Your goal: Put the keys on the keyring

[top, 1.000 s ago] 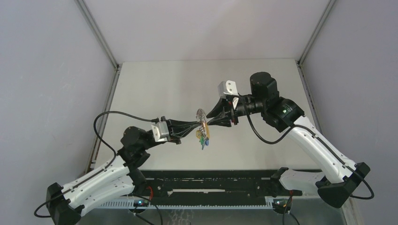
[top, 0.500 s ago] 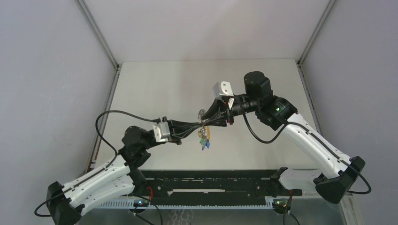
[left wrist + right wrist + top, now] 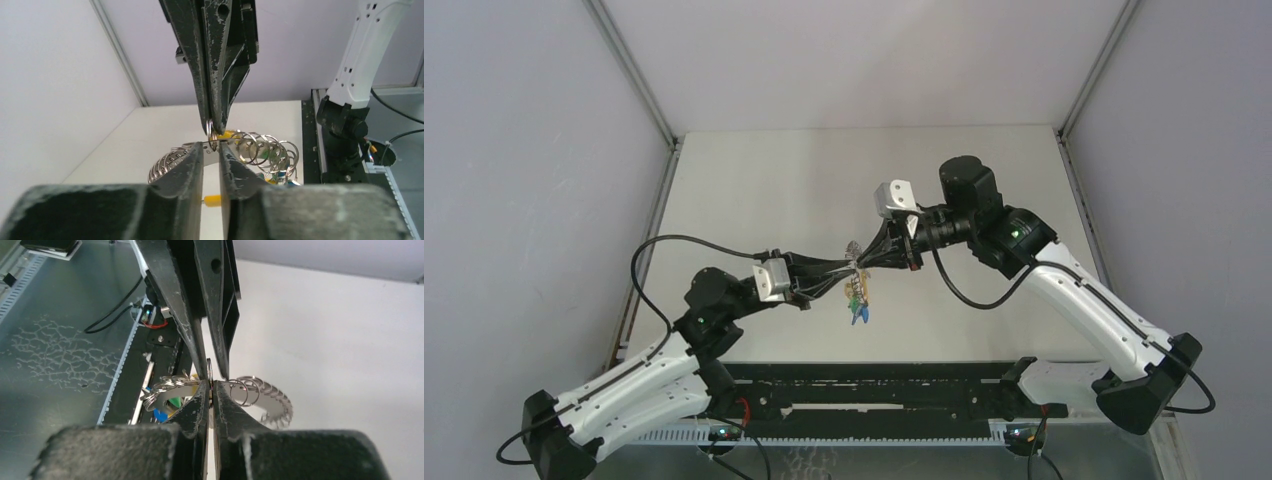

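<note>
Top external view: left pincer (image 3: 848,270) and right pincer (image 3: 865,262) meet tip to tip above the middle of the desk (image 3: 754,190), well apart from its edges. Only the right is clamped on the keyring (image 3: 852,247), the left slightly open around it; the keys (image 3: 858,306) hang just below.

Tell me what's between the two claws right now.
Only the keyring: left claw and right claw meet tip to tip on its silvery rings, clearest in the left wrist view.
</note>
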Controlling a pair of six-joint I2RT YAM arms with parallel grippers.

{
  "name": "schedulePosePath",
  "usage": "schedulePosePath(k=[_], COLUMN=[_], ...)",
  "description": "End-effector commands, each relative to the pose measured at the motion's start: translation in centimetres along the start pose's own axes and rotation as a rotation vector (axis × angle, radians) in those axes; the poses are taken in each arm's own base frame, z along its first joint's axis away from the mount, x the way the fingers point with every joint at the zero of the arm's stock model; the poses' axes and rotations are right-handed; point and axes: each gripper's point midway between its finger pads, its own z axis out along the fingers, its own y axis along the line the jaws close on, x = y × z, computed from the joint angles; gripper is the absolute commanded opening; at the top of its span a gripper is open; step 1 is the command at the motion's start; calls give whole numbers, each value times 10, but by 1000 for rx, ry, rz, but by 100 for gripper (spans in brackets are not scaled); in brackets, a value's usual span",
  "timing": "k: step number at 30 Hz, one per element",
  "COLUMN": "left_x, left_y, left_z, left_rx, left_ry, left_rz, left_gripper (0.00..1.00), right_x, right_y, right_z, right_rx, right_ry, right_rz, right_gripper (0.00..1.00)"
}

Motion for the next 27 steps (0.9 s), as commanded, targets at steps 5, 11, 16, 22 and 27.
schedulePosePath(k=[5,11,16,22,27], left_x=[0,4,0,1,7], left_y=[7,6,3,-5,-8], left_z=[-11,-9,-3,0,2], left_rx=[-42,-33,5,57,75], left_ry=[126,164,155,157,172], left_rz=[11,-10,-8,-28,-38], left_gripper=[33,35,35,33,30], right_x=[7,19,25,26,23], right_y=[-4,-4,-5,-7,-7], right_z=[-20,-18,-13,-8,-4], right_rx=[131,176,197,208,207], right_ry=[183,359,466,515,527], right_rz=[-79,-126,-158,-185,-207], right_gripper=[0,0,0,0,0])
